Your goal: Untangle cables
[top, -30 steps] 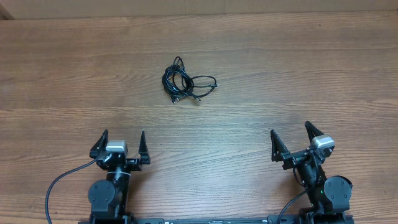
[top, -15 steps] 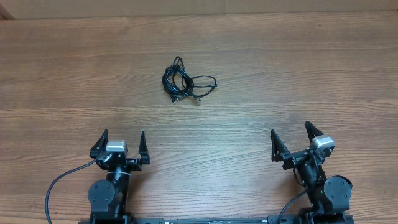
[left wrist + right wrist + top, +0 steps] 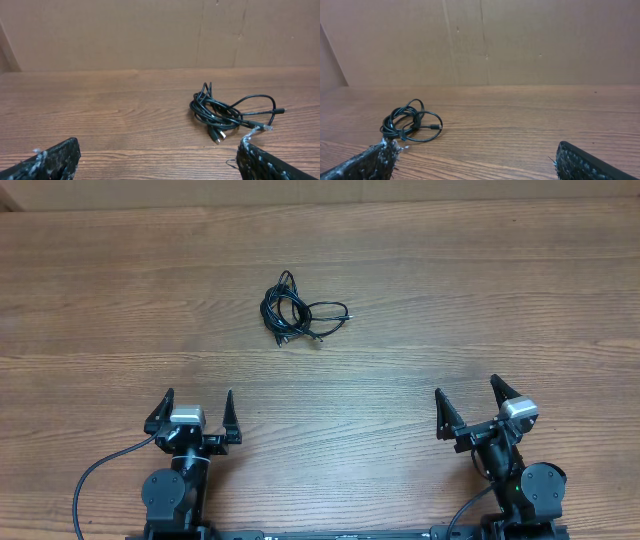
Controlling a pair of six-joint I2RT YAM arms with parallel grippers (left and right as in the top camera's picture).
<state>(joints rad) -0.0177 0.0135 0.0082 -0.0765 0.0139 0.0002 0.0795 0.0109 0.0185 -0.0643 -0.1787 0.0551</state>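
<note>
The cables (image 3: 296,313) lie in one small black tangle on the wooden table, left of centre and toward the back. From the left wrist the cables (image 3: 227,113) show ahead and to the right, small plug ends pointing toward me. From the right wrist the cables (image 3: 407,122) lie ahead on the left, one loop spreading right. My left gripper (image 3: 196,406) hovers near the front edge, open and empty, well short of the tangle. My right gripper (image 3: 466,396) hovers at the front right, also open and empty, far from it.
A brown cardboard wall (image 3: 485,40) stands along the far edge of the table (image 3: 480,290). Thicker black wires (image 3: 100,470) run from the arm bases at the front.
</note>
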